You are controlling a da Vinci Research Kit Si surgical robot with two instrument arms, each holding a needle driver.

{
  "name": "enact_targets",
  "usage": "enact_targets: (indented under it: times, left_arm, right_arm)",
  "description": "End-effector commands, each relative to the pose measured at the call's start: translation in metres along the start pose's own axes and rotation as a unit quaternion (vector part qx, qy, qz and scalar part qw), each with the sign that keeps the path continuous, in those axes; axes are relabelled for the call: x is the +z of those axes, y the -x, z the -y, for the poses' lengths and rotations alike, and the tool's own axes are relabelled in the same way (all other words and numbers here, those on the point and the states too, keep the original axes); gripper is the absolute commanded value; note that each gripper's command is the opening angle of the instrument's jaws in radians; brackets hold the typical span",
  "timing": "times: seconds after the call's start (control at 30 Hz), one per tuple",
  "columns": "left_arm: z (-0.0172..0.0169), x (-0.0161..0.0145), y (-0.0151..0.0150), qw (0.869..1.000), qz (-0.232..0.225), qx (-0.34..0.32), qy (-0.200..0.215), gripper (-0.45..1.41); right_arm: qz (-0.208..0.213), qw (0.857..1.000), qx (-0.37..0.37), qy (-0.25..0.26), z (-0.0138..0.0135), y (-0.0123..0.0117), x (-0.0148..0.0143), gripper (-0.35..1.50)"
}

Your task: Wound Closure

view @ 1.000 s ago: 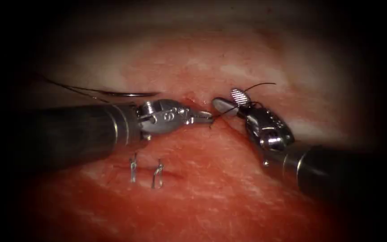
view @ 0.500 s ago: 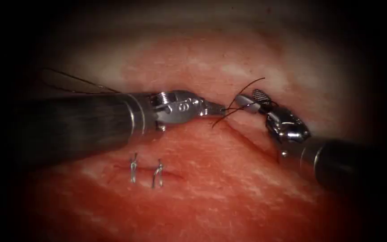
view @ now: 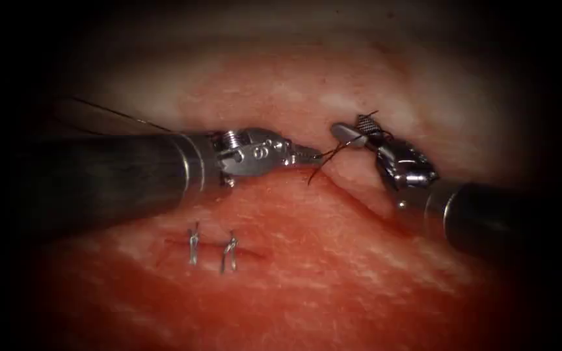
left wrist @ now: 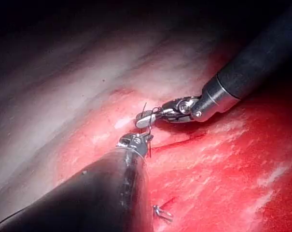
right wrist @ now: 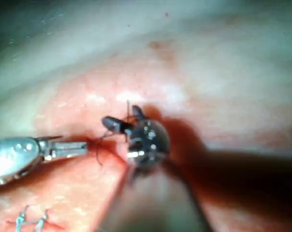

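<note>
Right, the tissue spreads wide and red, and the long cut runs on the right, from mid-scene down towards the near right. It gapes open along that stretch, with no stitch across it that I can see.

The left tool reaches in from the left and sits at the far end of the cut. Its fingers are pinched together on the thread. The right tool sits just across, on the right of the cut. Its fingers are spread apart, and the dark thread crosses between them without being clamped.

Near left, two finished stitches stand side by side over a short closed line, so that part looks done.

A short thread end hangs from the left tool's tip down to the tissue. A thin far strand trails off beyond the left shaft. Neither tool grips the needle, and I can't tell where it lies or whether it's in the tissue.

My read is two stitches placed, a third in hand and not snugged down, and most of the long cut left to close.
</note>
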Motion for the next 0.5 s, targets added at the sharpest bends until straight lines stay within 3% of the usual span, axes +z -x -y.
enact_targets:
  times: [0.03, 0.07, 0.1, 0.17, 0.5]
  left_arm:
    - [0.0000, 0.0008, 0.0002, 1.000, 0.000, 0.000, 0.001, -0.45]
    - [0.0000, 0.0008, 0.0002, 1.000, 0.000, 0.000, 0.001, -0.45]
    - [0.0001, 0.0008, 0.0004, 1.000, 0.000, -0.002, 0.001, -0.45]
    - [0.0005, 0.0007, 0.0006, 1.000, 0.002, -0.002, -0.002, -0.45]
    - [0.0032, -0.0012, 0.0020, 1.000, 0.012, -0.022, -0.010, -0.45]
  right_arm:
    - [-0.001, 1.000, -0.019, -0.003, 0.0002, 0.0005, 0.0014, 0.44]
    - [-0.001, 1.000, -0.019, -0.003, 0.0002, 0.0005, 0.0014, 0.44]
    - [-0.001, 1.000, -0.027, -0.005, 0.0004, 0.0005, 0.0016, 0.29]
    - [0.006, 0.999, -0.049, -0.004, 0.0005, 0.0006, 0.0017, -0.33]
    - [0.008, 0.996, -0.093, -0.011, 0.0017, 0.0017, 0.0004, -0.35]
